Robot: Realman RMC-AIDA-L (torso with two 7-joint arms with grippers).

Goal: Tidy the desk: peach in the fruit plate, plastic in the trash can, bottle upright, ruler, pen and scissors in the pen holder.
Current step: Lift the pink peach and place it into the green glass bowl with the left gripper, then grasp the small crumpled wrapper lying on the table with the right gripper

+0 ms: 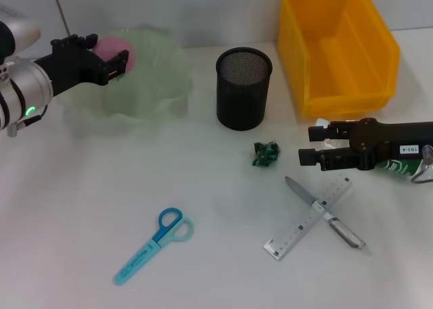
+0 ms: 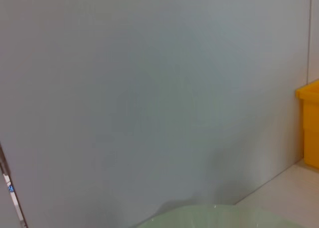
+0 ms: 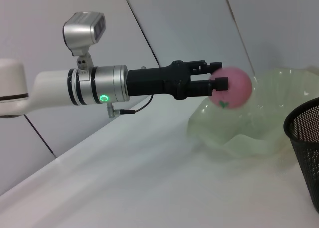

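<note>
Your left gripper (image 1: 116, 60) is opening, releasing the peach (image 1: 116, 51) above the fruit plate (image 1: 159, 86) at upper left. At right, your right gripper (image 1: 312, 145) hovers with jaws apart beside the fallen bottle (image 1: 399, 168). Plastic (image 1: 266, 154), ruler (image 1: 308, 218), pen (image 1: 325, 212) and scissors (image 1: 154, 245) lie on the desk (image 1: 67, 207); pen holder (image 1: 243, 89) and trash can (image 1: 338, 49) await.

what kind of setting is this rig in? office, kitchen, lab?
Most likely a staged desk in a lab: a plain white desk against a bare wall, with office items laid out: pen holder, ruler, scissors, plus a yellow trash can.
</note>
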